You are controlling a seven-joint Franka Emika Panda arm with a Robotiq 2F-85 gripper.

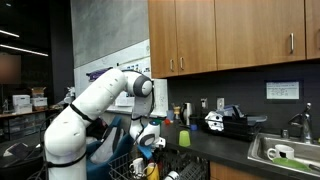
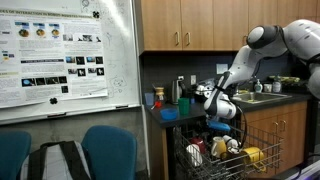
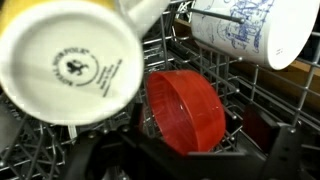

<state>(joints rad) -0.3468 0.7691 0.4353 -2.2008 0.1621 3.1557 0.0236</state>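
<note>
Only wrist view, mug (image 3: 70, 65) base stamp

Blue chairs (image 2: 108, 150) stand beneath a whiteboard (image 2: 122, 50), beside wooden wall cabinets (image 2: 185, 25).

A wire rack (image 3: 22, 142) fills the wrist view. In the middle of the frame a red bowl (image 3: 187, 108) stands on edge between the tines. At upper left a yellow-sided white mug (image 3: 68, 66) sits base up, and at upper right a blue-patterned mug (image 3: 243, 30) lies tilted. In an exterior view the dark countertop (image 1: 215, 150) runs along the lower right. It carries a green cup (image 1: 184, 138) and a black appliance (image 1: 226, 122), with a sink (image 1: 258, 148) set into it at the far right.
</note>
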